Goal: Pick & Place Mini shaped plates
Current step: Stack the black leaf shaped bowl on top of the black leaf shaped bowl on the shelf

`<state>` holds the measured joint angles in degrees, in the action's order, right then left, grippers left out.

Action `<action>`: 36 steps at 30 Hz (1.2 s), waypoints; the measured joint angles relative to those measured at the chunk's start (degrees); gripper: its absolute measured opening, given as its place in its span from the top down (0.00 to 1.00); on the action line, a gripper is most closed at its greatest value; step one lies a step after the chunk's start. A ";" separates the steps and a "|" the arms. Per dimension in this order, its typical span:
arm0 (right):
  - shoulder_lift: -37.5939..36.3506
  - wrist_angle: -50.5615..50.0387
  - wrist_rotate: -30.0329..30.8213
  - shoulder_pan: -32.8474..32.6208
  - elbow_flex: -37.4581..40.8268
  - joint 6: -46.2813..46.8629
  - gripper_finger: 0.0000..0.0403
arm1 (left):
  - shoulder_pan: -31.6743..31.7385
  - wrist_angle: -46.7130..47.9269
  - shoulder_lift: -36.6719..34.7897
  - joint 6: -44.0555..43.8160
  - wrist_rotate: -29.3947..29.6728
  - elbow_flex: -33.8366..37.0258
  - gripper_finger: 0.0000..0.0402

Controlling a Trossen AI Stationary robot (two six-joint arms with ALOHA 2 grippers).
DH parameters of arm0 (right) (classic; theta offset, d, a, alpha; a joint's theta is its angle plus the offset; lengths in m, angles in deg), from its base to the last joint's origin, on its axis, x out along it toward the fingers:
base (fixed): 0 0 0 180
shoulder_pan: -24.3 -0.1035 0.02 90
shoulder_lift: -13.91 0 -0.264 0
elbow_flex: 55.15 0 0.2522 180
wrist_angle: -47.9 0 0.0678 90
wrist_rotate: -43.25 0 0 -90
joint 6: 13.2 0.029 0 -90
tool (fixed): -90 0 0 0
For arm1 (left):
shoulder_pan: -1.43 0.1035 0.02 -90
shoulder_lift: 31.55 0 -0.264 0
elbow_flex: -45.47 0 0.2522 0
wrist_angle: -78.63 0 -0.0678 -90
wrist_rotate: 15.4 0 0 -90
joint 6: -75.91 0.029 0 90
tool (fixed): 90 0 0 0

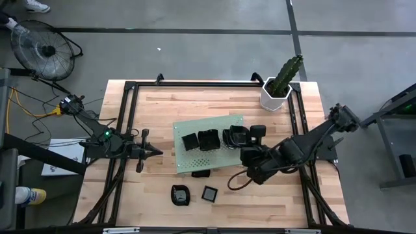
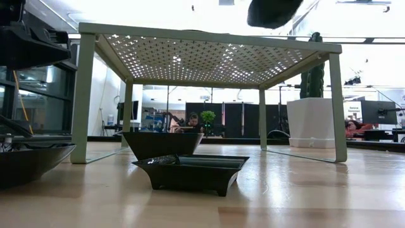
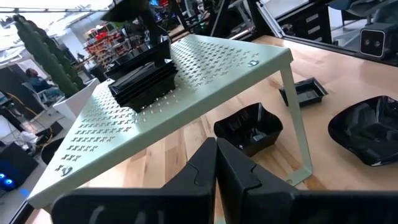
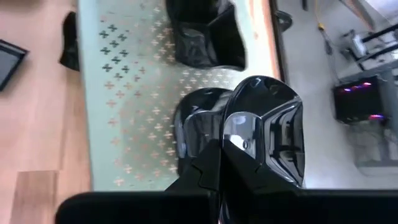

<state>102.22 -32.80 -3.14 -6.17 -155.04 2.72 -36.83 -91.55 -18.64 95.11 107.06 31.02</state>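
1. Nearest, on the counter (image 1: 279,201) in front of the green perforated board (image 1: 224,123), two of the mini shaped plates lie loose: a rounded plate (image 1: 180,194) and a square plate (image 1: 209,193). A third plate (image 1: 200,173) sits half under the board's front edge.
2. Left gripper (image 1: 153,151) waits just beside the board's left side, jaws fully closed and holding nothing.
3. Right gripper (image 4: 221,146) is over the board's right part. Its jaws are closed on the rim of a held plate (image 4: 264,127), which is tilted above a resting plate (image 4: 193,134) on the board.
4. Stacked plates (image 1: 208,139) stand mid-board.
5. Handling, as judged: light, rigid and glossy, so liable to slip and chip. The raised rim is the only sound hold.
6. Clearance: the board's legs and front edge hem in the third plate, while open counter lies front-right. The white plant pot (image 1: 274,96) stands at the far right corner, well apart.
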 joint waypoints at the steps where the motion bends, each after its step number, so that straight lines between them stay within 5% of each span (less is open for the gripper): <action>1: -0.84 1.91 -0.71 0.20 1.67 -0.63 1.00 | 0.00 0.00 0.00 0.00 0.02 0.00 1.00; 7: -2.85 9.69 -1.29 1.78 8.83 -3.80 1.00 | -0.01 0.00 0.00 0.00 0.06 0.00 1.00; 17: -2.93 16.25 -5.57 4.26 10.14 -12.93 1.00 | 0.00 0.00 0.00 1.49 0.10 0.00 1.00; 36: -2.93 16.04 -10.63 4.75 10.16 -21.46 1.00 | 0.00 0.00 0.00 1.53 0.20 0.00 1.00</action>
<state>99.29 -16.76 -13.78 -1.42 -144.88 -18.75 -36.83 -91.55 -18.64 96.64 107.26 31.02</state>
